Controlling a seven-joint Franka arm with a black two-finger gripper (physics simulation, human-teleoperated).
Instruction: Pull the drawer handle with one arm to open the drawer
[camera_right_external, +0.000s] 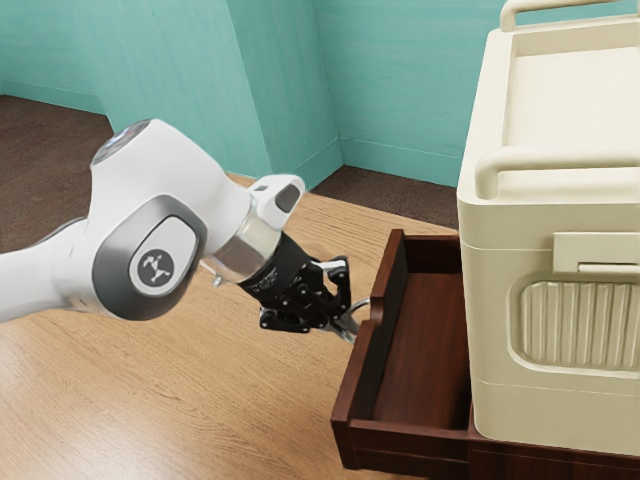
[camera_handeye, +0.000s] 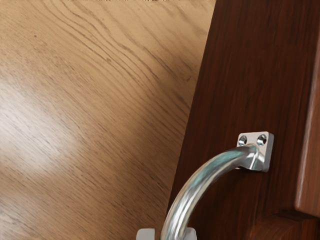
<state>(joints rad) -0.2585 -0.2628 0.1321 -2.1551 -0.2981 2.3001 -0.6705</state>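
My gripper (camera_right_external: 347, 328) is at the outer side of the dark wooden drawer (camera_right_external: 355, 388), shut on the metal handle (camera_right_external: 360, 304). The drawer stands pulled out from under the cream box, its inside exposed. In the wrist view, the curved silver handle (camera_handeye: 200, 181) runs from its screwed mount on the drawer front (camera_handeye: 240, 65) down between the two fingertips of my gripper (camera_handeye: 167, 234). The handle's other end is hidden there.
A large cream box (camera_right_external: 500, 330) with rounded top rails rises directly behind the drawer, at the exterior view's right. The light wooden surface (camera_right_external: 200, 390) extends below the arm. Teal walls (camera_right_external: 400, 90) stand in the background.
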